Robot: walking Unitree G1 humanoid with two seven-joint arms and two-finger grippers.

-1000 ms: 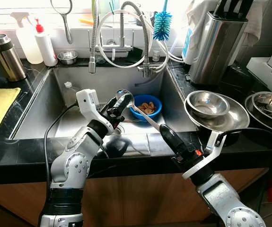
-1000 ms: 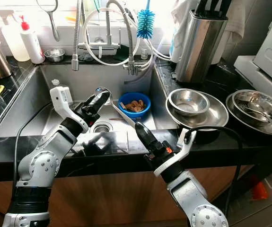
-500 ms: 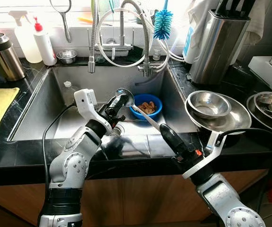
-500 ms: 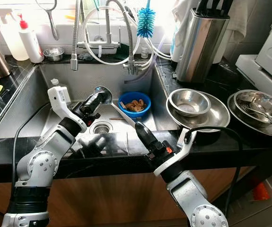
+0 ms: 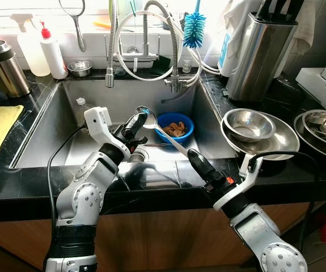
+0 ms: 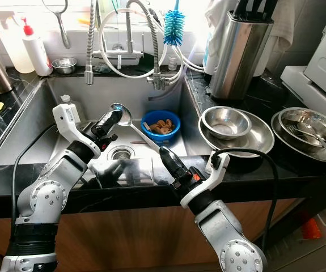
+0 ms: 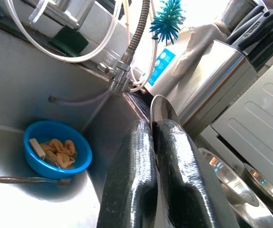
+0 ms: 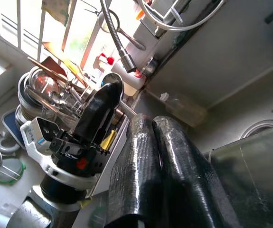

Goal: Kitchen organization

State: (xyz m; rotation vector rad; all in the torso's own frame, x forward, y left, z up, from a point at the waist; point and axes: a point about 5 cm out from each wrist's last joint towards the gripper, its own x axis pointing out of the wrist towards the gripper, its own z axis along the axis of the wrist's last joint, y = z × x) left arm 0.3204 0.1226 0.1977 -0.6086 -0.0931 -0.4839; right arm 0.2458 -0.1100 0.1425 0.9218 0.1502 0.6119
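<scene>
While both claws grip one steel ladle over the sink, left claw pinching its bowl, right claw clamped on its handle, organizing looks early: the blue bowl needs clearing.

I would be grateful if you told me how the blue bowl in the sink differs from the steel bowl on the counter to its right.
The blue bowl is blue and sits down inside the sink; the steel bowl is shiny metal and sits nested in a wider steel dish on the counter. The blue bowl holds tan scraps; the steel bowl looks empty. Both are round and upright.
</scene>
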